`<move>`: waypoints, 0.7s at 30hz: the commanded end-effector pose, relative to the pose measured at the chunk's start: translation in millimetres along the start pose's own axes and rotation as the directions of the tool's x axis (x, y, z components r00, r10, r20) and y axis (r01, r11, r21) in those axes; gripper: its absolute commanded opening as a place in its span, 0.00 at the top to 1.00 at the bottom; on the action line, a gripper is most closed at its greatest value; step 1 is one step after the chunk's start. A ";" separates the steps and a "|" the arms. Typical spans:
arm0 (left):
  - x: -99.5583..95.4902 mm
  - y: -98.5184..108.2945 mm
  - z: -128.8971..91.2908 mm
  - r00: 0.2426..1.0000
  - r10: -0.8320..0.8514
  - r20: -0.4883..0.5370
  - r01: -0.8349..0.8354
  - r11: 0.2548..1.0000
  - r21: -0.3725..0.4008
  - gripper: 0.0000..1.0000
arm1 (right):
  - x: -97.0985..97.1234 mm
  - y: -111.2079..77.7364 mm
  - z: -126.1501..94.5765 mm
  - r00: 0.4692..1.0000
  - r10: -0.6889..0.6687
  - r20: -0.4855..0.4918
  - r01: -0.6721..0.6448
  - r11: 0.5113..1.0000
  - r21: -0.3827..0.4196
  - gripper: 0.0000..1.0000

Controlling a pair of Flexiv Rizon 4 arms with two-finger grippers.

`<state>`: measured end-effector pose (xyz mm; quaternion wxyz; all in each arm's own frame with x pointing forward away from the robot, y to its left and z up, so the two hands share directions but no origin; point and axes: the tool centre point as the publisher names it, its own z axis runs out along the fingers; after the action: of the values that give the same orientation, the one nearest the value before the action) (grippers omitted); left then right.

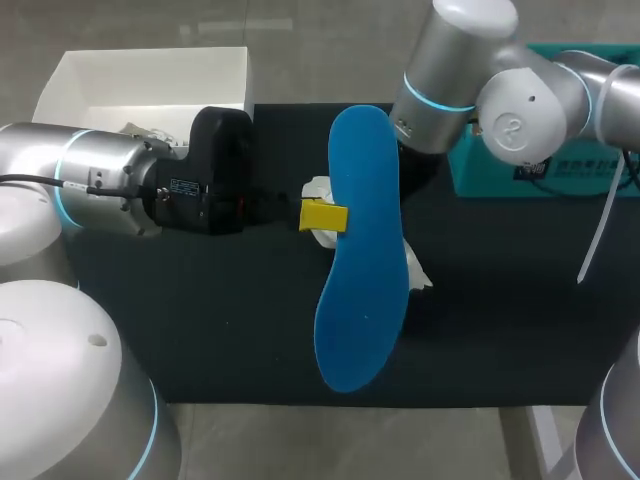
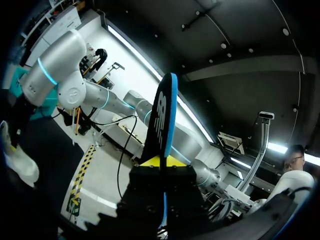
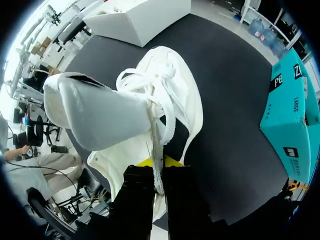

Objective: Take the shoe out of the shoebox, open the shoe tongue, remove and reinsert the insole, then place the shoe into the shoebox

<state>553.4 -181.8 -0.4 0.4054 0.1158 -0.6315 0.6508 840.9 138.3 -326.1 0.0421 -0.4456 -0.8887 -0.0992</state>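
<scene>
Yellow tips of the left gripper (image 1: 323,215) are pressed together on the long edge of the blue insole (image 1: 358,250), about halfway along it. The insole is lifted flat and clear above the black mat (image 1: 200,320). In the left wrist view it stands edge-on between the fingers: a thin blade, dark on one face and blue on the other. A mid-length pinch probably keeps the floppy foam balanced, so neither end droops.

The right gripper (image 3: 156,162) has its fingers closed tight on a thin white edge of the shoe (image 3: 170,105), apparently the collar wall. The shoe rests on the mat directly beneath the raised insole. I judge this grip is meant to pin the shoe so its mouth stays put for reinsertion.

The shoe is all white, its laces (image 3: 162,85) loose and bunched. A broad smooth flap, probably the tongue (image 3: 95,115), is thrown forward and away from the opening.

The white shoebox (image 1: 150,75) sits open at the mat's far corner on the left side, well apart from the shoe. A teal box (image 1: 500,170) lies off to the right.
</scene>
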 end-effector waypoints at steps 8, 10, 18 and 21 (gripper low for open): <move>-1.0 1.1 1.4 1.000 0.001 -0.001 -0.001 1.000 0.004 1.00 | -4.2 12.1 -9.9 0.988 0.146 -0.059 -0.156 0.963 -0.222 1.00; -1.0 1.1 1.4 1.000 0.001 -0.001 -0.001 1.000 0.004 1.00 | -4.5 11.4 -9.2 0.980 0.188 -0.064 -0.198 0.947 -0.252 1.00; -1.0 1.1 1.4 1.000 0.001 -0.001 -0.001 1.000 0.004 1.00 | -1.3 5.7 -0.7 0.941 0.321 -0.110 -0.339 0.907 -0.249 1.00; -1.0 1.1 1.4 1.000 0.001 -0.001 -0.001 1.000 0.004 1.00 | -1.2 2.9 0.6 0.930 0.345 -0.125 -0.366 0.898 -0.243 1.00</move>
<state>553.4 -181.9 -0.4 0.4054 0.1158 -0.6314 0.6508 848.6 142.3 -325.6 0.0457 -0.5962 -0.7746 -0.2061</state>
